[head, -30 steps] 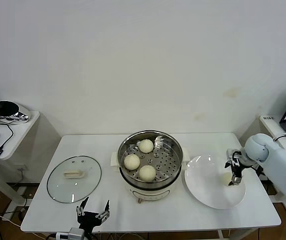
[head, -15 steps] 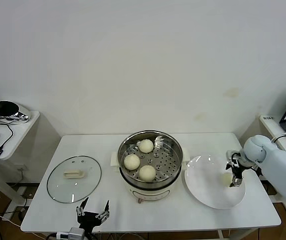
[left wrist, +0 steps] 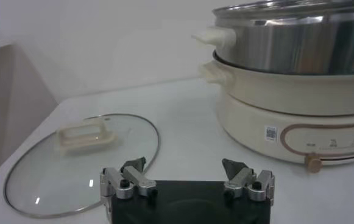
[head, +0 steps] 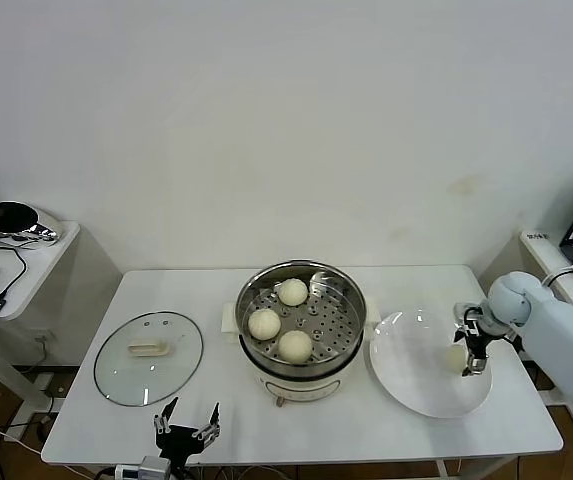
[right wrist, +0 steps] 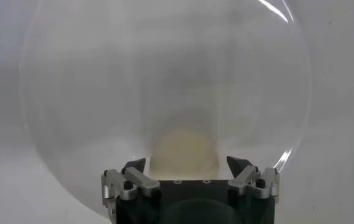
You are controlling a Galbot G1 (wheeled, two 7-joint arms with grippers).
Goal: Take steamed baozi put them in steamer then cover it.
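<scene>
Hovering over the white plate at the table's three o'clock side, the right gripper has its jaws spread wide on either side of the last bun, which lies on the plate; in the right wrist view that bun sits between the fingertips, and whether they touch it cannot be told. The steamer stands at the table's centre with its lid off, and three buns rest on its perforated tray: one at twelve o'clock, one at nine o'clock, one at six o'clock. The cover lies flat on the table at the steamer's nine o'clock, handle up, apart from the pot. The left gripper is parked at the table's six o'clock edge, between cover and steamer, jaws wide apart and holding nothing.
</scene>
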